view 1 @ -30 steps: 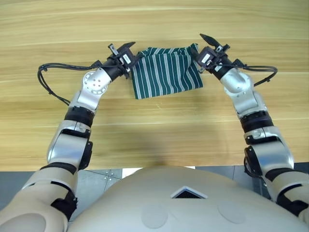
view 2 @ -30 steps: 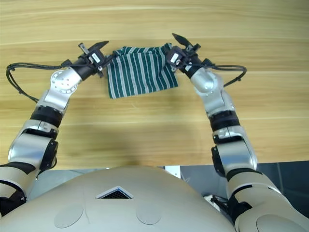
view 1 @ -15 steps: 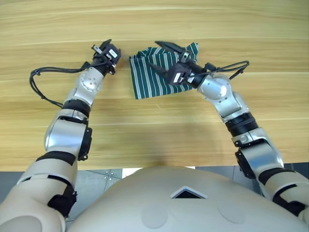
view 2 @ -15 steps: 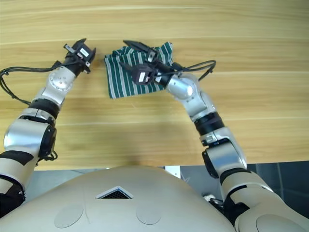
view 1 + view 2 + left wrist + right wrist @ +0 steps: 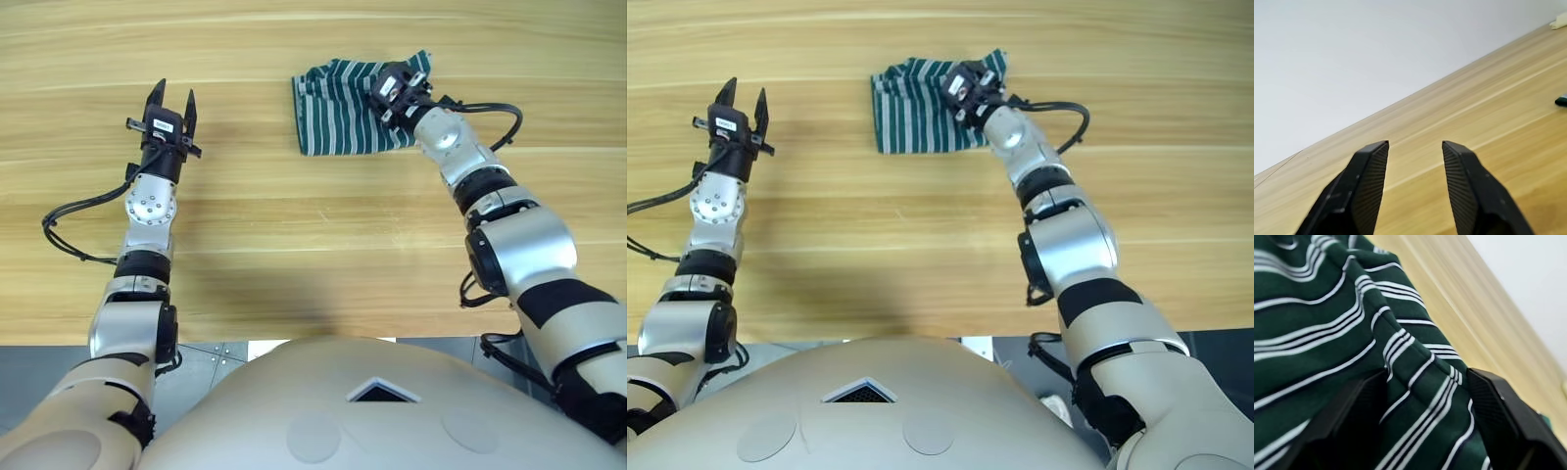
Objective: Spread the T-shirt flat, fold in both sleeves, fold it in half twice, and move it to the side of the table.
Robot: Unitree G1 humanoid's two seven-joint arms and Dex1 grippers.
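Observation:
The T-shirt, dark green with white stripes, lies folded into a small rectangle on the wooden table, far from me and right of centre. My right gripper rests on the shirt's right part. In the right wrist view its fingers stand apart and open, with a ridge of the striped cloth between them. Well to the left of the shirt, my left gripper is open over bare wood, with nothing between its fingers.
Black cables loop from both wrists onto the table, one at the left and one at the right. Bare wood spreads on all sides of the shirt. A white wall rises behind the table's far edge.
My left gripper has let go and swung away to the left. My right gripper swept over the shirt and now presses its right part; the shirt sits a little farther away and to the right.

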